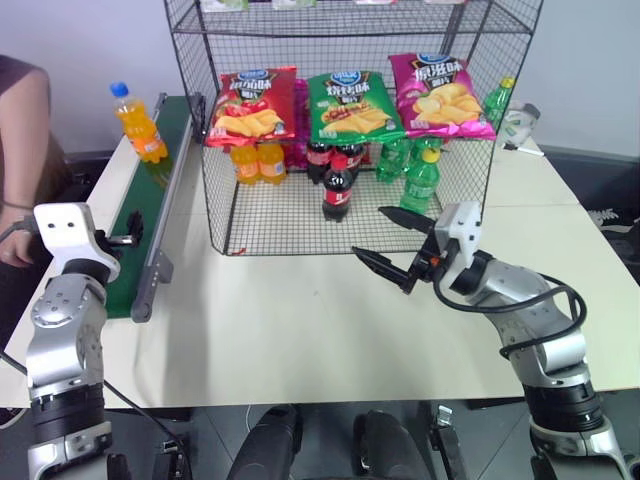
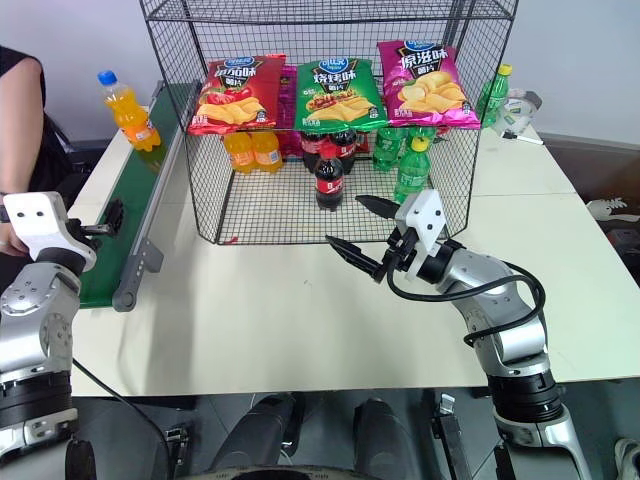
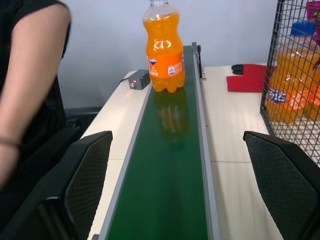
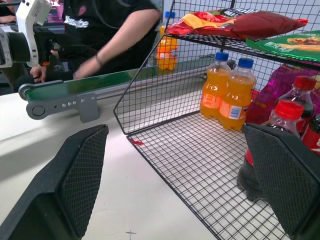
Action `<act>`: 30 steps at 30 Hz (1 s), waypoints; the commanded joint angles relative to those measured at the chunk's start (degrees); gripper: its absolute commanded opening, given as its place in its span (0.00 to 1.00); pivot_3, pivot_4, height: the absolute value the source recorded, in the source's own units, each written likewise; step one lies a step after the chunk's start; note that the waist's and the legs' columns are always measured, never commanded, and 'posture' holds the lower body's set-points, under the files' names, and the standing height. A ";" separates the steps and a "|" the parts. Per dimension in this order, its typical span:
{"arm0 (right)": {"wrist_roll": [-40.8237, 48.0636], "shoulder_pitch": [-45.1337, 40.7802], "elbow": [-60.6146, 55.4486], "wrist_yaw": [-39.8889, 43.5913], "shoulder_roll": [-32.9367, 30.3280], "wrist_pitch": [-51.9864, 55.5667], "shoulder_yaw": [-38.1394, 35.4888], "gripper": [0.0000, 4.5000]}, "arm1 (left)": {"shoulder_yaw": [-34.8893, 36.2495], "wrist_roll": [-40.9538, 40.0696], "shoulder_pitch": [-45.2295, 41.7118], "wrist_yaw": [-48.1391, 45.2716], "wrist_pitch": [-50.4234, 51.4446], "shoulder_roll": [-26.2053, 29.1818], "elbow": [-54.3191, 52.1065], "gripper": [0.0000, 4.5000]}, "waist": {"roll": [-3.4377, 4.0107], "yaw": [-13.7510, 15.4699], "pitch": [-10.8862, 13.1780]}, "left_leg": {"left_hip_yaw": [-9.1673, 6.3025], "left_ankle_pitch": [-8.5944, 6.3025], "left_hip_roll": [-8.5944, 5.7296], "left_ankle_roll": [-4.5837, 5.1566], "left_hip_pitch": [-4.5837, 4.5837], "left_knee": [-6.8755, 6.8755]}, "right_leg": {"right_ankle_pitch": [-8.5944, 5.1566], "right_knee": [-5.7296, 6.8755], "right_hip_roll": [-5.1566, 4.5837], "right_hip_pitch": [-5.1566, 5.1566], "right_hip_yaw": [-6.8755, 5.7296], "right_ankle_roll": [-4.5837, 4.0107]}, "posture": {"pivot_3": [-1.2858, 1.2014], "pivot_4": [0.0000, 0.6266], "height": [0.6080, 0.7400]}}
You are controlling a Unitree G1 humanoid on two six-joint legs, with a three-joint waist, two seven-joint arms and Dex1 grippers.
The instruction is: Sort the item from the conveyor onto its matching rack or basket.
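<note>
Your orange soda bottle (image 1: 138, 124) stands upright on the far stretch of the green conveyor (image 1: 158, 188), well ahead of your left gripper (image 3: 175, 185), which waits at the near end of the belt with its jaws spread wide and nothing between them. Your right gripper (image 1: 392, 246) hangs over the table in front of the wire rack (image 1: 350, 120), jaws also apart and empty. Expect the bottle to be full, so fairly heavy for its size, stiff enough not to crush, but smooth and probably slippery; being tall with a narrow foot, it should tip easily if you nudge it. Take it around the middle, at or just below the orange label band, not by the cap or neck. Two matching orange bottles (image 4: 226, 93) already stand on the rack's grid floor at its left corner, beside the cola bottles (image 1: 337, 183) and green bottles (image 1: 418, 180), under the crisp bags (image 1: 345, 103). The pale table (image 1: 300, 320) is bare in front of the rack. A person's arm (image 3: 27, 85) is close beside the belt on your left, so watch it.
</note>
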 commanded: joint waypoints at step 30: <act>5.39 3.29 -5.05 5.04 -1.64 3.50 -0.01 1.00 | 4.68 0.79 -0.05 1.63 -6.74 1.80 4.10 0.98 | -0.01 0.03 0.00 | 0.00 0.00 0.00 0.00 0.00 0.02 | 0.00 0.00 -0.01 -0.01 -0.01 0.00 | 0.52 0.24 1.00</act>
